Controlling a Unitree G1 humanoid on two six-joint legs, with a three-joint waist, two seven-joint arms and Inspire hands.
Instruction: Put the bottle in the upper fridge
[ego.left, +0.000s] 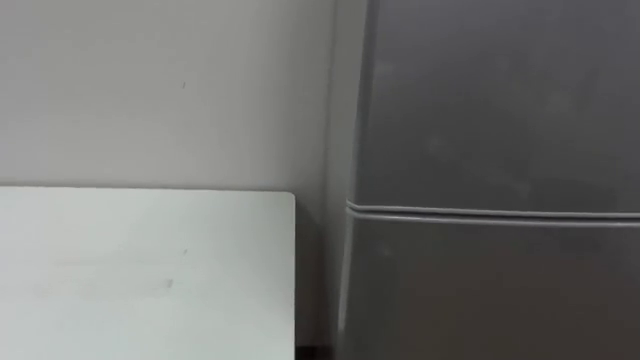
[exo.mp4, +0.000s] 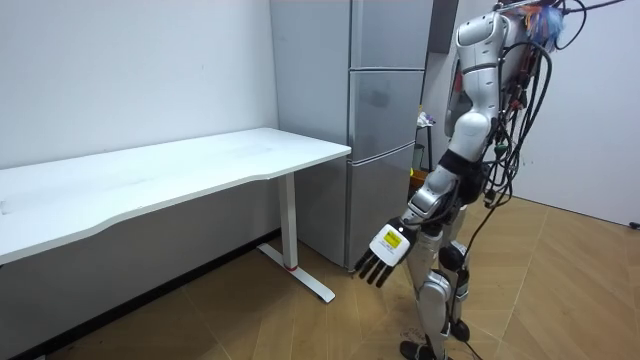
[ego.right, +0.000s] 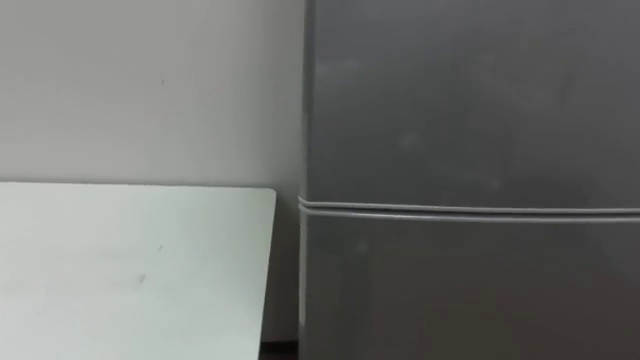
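Bottle position: cannot tell from these views. The 1 hand with fingers visible carries nothing.

Eye views: 1 grey fridge (ego.left: 490, 120) on the right, doors closed, 1 horizontal seam (ego.left: 490, 213) between 2 door panels. 1 white table (ego.left: 140, 270) at lower left, its corner just beside the fridge side, a narrow gap between them. Pale wall (ego.left: 160, 90) behind both.

Room view adds the robot, standing upright on wood floor (exo.mp4: 560, 290) in front of the fridge, on the room view's right, facing it. Left hand (exo.mp4: 385, 252) hangs low in front of its legs, near the fridge's lower part and apart from it, fingers straight, slightly spread, pointing down and empty. A small pale shape (exo.mp4: 425, 120) sits at chest height by the fridge edge, too small to identify.

Count: 1 fridge, 1 table, 1 hand.
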